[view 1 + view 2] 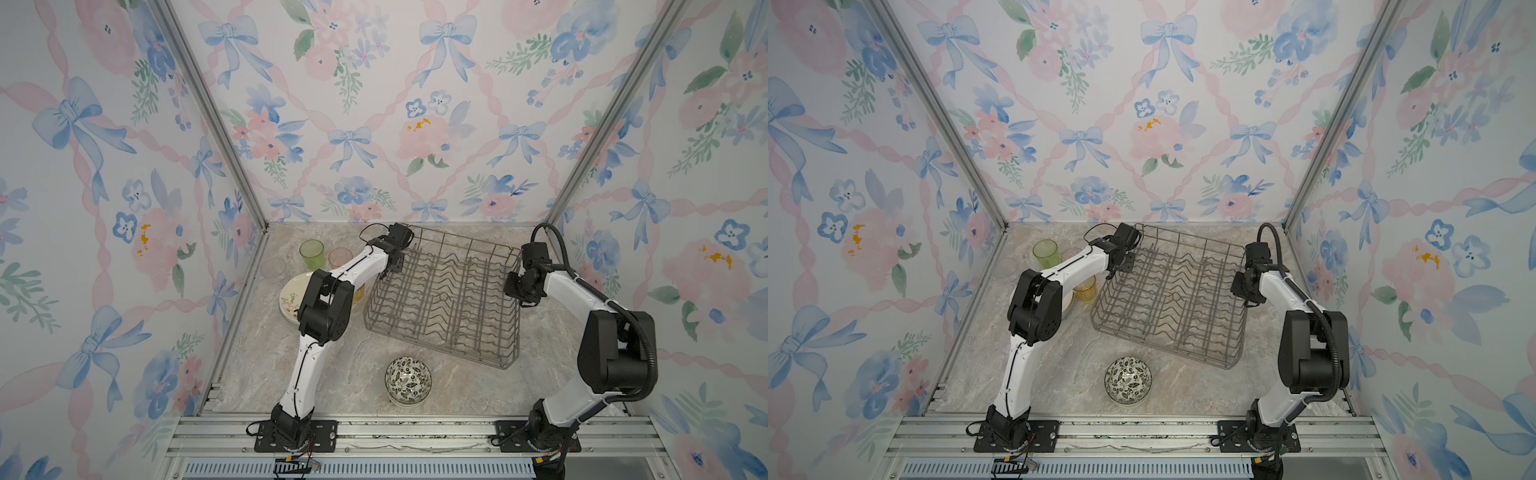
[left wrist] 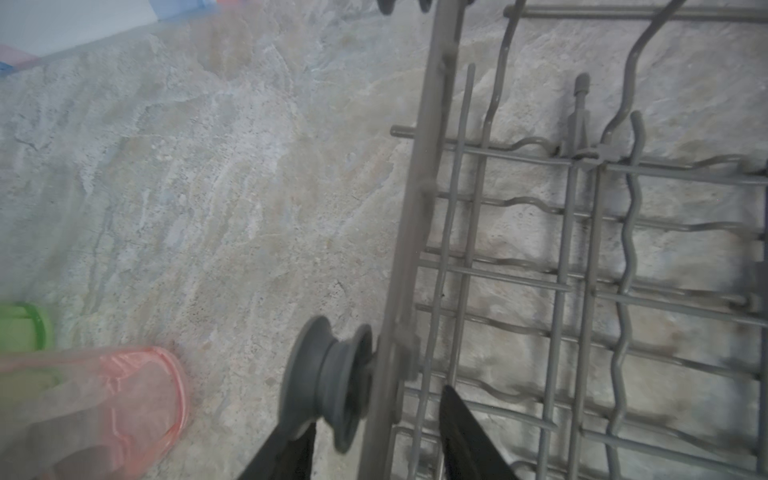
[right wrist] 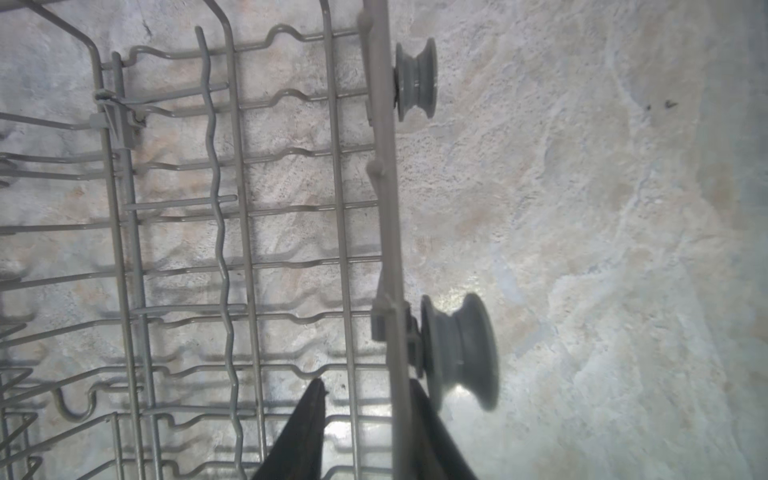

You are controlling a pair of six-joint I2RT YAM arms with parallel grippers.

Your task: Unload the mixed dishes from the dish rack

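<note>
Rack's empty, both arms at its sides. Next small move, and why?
Probably close both grippers fully. The left gripper and right gripper each straddle a side wire of the dish rack, with gaps showing beside the wire, so neither grip looks firm yet. The rack holds nothing.

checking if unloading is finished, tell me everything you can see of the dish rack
The dish rack is a square basket of grey wire, metal by its look, with rows of upright tines, wavy floor wires and small dark spool wheels on its sides. It holds no dishes. It stands on the marbled table, turned slightly askew. The left gripper straddles its left rim and the right gripper its right rim, a finger each side, neither visibly clamped.
</note>
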